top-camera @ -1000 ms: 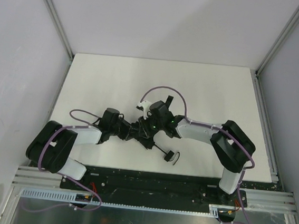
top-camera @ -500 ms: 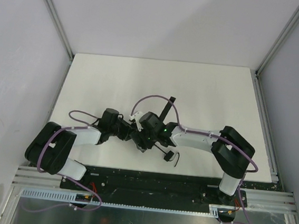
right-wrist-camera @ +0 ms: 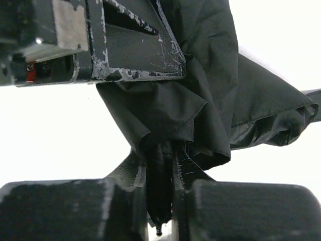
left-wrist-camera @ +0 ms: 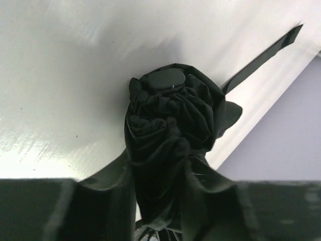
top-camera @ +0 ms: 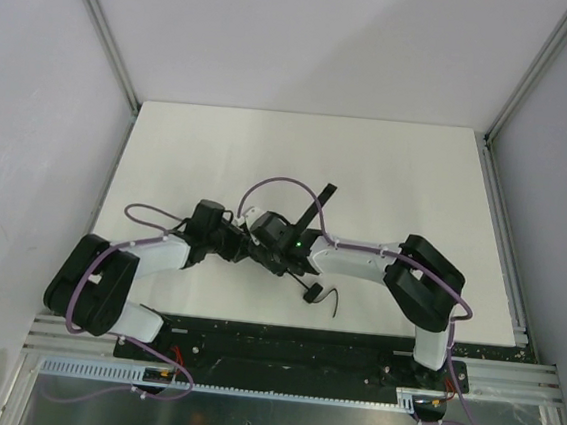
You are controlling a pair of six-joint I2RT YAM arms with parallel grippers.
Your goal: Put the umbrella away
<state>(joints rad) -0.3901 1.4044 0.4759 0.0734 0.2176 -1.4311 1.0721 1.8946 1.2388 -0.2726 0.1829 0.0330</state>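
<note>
Low over the near counter (top-camera: pixel 388 172), the left claw (left-wrist-camera: pixel 160 201) clenches the umbrella (left-wrist-camera: pixel 168 130) around its bunched canopy while the right claw (right-wrist-camera: pixel 160 201) pinches a loose fold; soft, light, slippery cloth likely holds best at the stiff core.

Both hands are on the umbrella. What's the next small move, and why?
Probably roll the right hand slightly to wind the loose canopy tighter. The left hand is clamped on the bunched umbrella below its cap and the right pinches one fold, yet wide flaps hang slack and the strap sticks out unfastened. Tightening first should let the strap reach around.
</note>
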